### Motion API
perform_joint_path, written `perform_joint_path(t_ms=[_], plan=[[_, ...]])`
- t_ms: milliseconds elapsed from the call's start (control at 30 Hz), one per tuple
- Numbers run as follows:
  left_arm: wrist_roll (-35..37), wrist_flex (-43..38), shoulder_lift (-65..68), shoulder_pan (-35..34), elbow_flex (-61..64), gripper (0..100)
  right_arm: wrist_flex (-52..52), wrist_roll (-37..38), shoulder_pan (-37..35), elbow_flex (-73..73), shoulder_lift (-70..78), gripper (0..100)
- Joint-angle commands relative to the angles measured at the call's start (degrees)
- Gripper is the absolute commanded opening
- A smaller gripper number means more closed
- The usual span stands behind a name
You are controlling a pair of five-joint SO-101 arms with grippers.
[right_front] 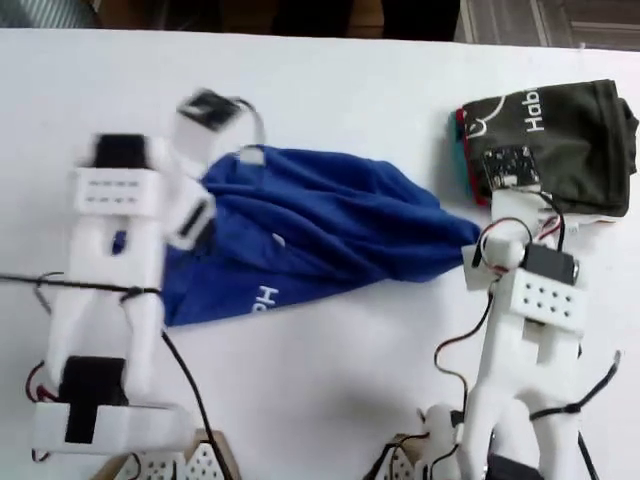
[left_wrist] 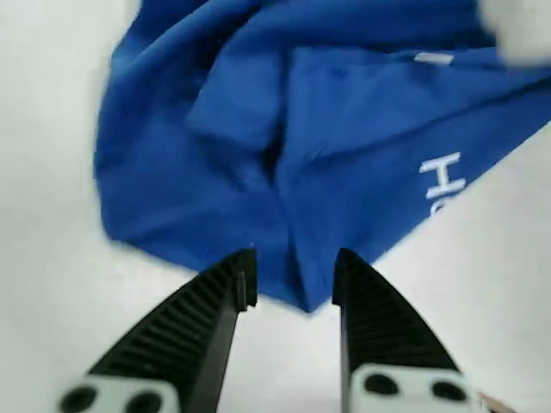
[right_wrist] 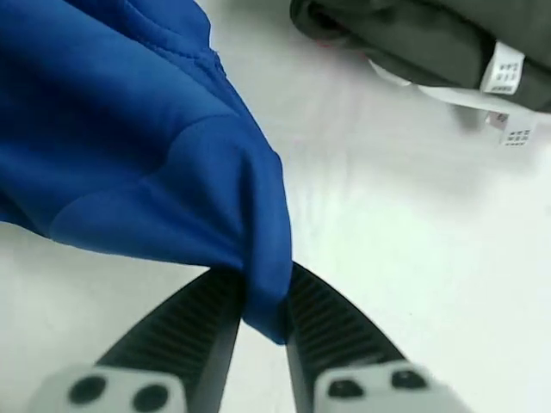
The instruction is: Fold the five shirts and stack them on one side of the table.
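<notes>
Black ribbed fingers of the left claw point(left_wrist: 294, 267) stand apart at a moderate width, and a folded corner of the blue shirt point(right_front: 320, 230) lies in the gap between them, not pinched. In the high view the left arm stands over the shirt's left end.

The blue shirt sprawls across the middle of the white table point(right_front: 330, 400), bunched and creased and not yet folded. One edge shows white lettering.

It looks like soft, light knit fabric that will sag and stretch wherever it is not supported, and will drag along the table instead of sliding as one piece. Good places to take hold are probably the seams, hems and doubled corners, where the cloth is thicker and less likely to slip out. A pinch on a single loose layer would likely pull only that layer.

At the shirt's right end, the right claw point(right_wrist: 263, 288) is clamped narrowly on a gathered corner of blue cloth, which bulges out above the fingers.

Farther right, at the far right side of the table, sits a stack of folded shirts point(right_front: 560, 130). A dark green one is on top, with red and teal edges showing beneath it.
</notes>
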Motion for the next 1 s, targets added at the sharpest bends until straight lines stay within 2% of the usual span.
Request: perform_joint_path(t_ms=[0, 100, 267, 667, 967], plan=[[3.6, -14.6, -2.5, 1.7, 5.6, 17, -1.5, 0.3, 0.4, 1.1, -4.2, 1.9], [14.9, -19.5, -0.6, 1.8, 7.8, 17, -1.5, 0.4, 0.5, 2.5, -5.6, 1.9], [24.4, -21.0, 7.4, 5.5, 4.8, 17, -1.4, 0.4, 0.4, 3.6, -6.7, 1.9], [24.4, -18.2, 25.7, 6.4, -11.6, 17, -1.3, 0.1, 0.7, 4.0, -6.7, 1.9], [22.3, -14.8, 32.2, 4.8, -15.1, 17, -1.4, 0.1, 0.5, 4.0, -6.7, 1.9]])
